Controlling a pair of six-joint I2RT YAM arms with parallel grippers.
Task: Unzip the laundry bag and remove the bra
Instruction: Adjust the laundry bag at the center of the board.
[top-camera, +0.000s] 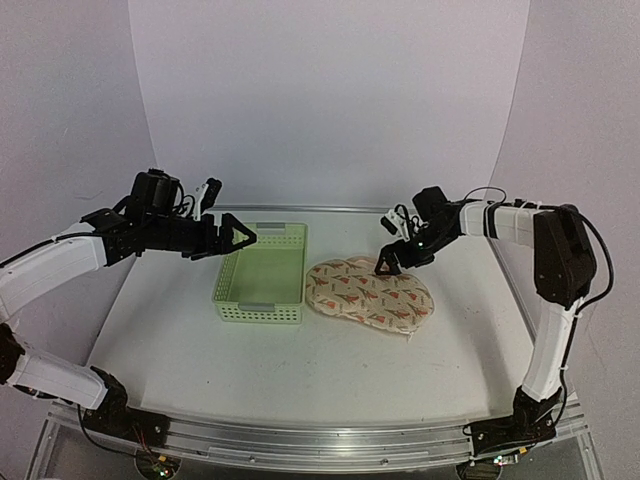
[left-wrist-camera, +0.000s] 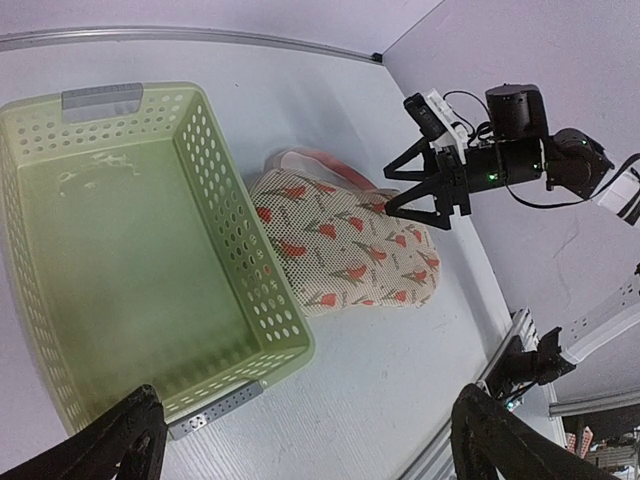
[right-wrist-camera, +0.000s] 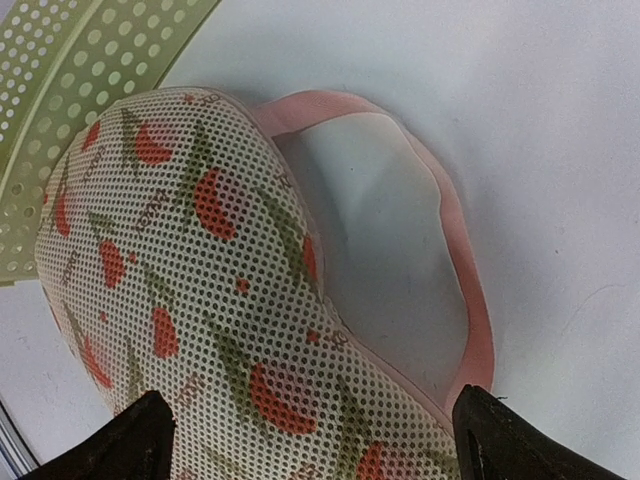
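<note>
The laundry bag (top-camera: 368, 296) lies right of centre on the table, cream mesh with red and green motifs (left-wrist-camera: 345, 255). A pink strap loop (right-wrist-camera: 470, 300) sticks out at its far end. My right gripper (top-camera: 386, 264) hovers open just above that far end, its fingers (right-wrist-camera: 505, 440) standing wide either side of the mesh (right-wrist-camera: 200, 280) and holding nothing. My left gripper (top-camera: 245, 238) hangs open above the far left part of the basket, well away from the bag. The bra is hidden.
A light green lattice basket (top-camera: 258, 312) stands just left of the bag, nearly touching it, and looks empty (left-wrist-camera: 290, 330). White walls close in the back and sides. The table's metal rail (top-camera: 300, 440) runs along the near edge.
</note>
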